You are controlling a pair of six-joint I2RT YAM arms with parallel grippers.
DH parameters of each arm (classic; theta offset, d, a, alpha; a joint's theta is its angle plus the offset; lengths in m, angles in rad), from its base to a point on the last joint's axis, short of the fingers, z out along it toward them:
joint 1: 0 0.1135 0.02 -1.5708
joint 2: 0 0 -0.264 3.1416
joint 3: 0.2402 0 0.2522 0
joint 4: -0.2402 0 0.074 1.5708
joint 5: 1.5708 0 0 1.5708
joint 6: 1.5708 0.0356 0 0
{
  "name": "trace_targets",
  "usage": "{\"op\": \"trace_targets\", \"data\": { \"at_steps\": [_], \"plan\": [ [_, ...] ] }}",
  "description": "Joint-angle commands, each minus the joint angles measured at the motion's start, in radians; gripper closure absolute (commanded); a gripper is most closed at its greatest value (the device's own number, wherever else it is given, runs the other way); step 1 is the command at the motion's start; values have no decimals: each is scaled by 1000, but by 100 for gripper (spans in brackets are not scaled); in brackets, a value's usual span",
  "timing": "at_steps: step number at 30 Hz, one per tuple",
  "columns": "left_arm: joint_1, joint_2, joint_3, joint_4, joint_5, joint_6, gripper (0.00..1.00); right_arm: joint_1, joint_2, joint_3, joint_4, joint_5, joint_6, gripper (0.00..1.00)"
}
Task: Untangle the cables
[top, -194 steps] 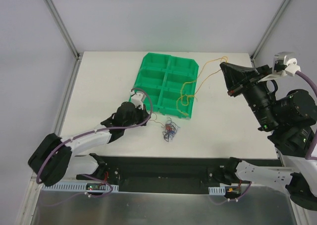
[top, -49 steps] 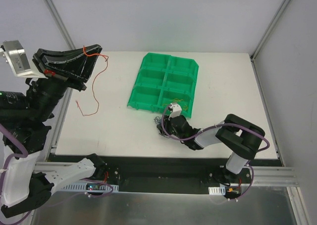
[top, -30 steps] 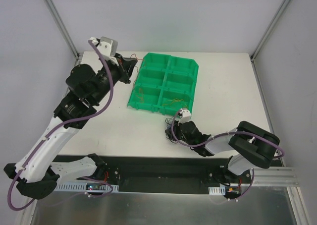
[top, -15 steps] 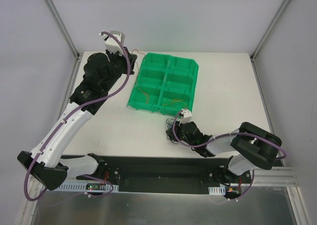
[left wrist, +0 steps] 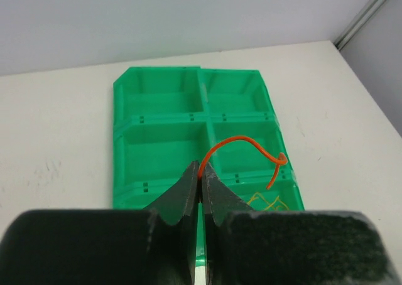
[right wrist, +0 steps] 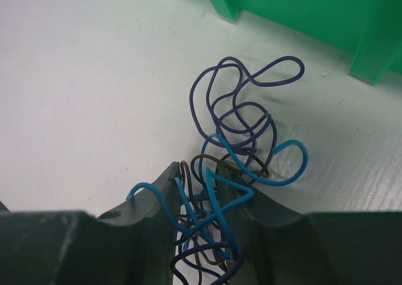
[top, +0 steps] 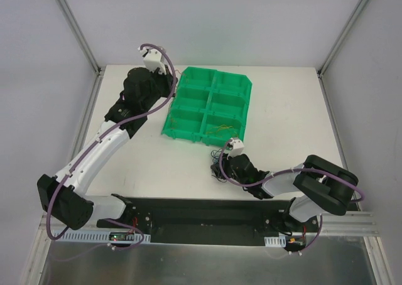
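My left gripper (left wrist: 201, 167) is shut on a thin orange-red cable (left wrist: 242, 140) that arcs up and to the right over the green tray (left wrist: 163, 118). In the top view the left gripper (top: 171, 84) hovers by the tray's far left corner (top: 188, 75). My right gripper (right wrist: 200, 164) lies low on the table, its jaws part open around a tangle of blue, purple and brown cables (right wrist: 239, 128). In the top view this gripper (top: 224, 162) and the tangle (top: 217, 167) sit just in front of the tray.
The green tray has six compartments; a yellow cable (top: 220, 129) lies in the near right one and also shows in the left wrist view (left wrist: 267, 200). The tray's near edge (right wrist: 301, 9) stands close behind the tangle. White table (top: 289, 122) lies to the right of the tray.
My left arm has come down from high on the left and swung to the tray's far left corner, still holding the orange-red cable. The right gripper has come down to the tangle.
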State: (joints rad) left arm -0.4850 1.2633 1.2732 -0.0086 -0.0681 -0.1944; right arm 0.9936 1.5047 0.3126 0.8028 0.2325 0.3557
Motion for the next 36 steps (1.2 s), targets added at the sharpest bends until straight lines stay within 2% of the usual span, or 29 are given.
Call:
{"op": "trace_targets", "data": {
  "at_steps": [1,11,17,28,29,36],
  "plan": [
    [19,47,-49,61,57,-71,100,-3,-3,0,-56,18,5,67],
    [31,211,-95,64,128,-160,100,-3,8,10,-57,16,-3,67],
    [36,315,-86,13,149,-184,100,-1,6,11,-62,1,2,67],
    [36,380,-159,-40,203,-244,100,-3,-14,6,-68,8,-8,67],
    [36,380,-167,-42,206,-249,98,-3,-12,8,-67,1,-6,67],
    [36,343,-213,-60,159,-275,61,-1,-17,11,-66,-12,0,67]
  ]
}}
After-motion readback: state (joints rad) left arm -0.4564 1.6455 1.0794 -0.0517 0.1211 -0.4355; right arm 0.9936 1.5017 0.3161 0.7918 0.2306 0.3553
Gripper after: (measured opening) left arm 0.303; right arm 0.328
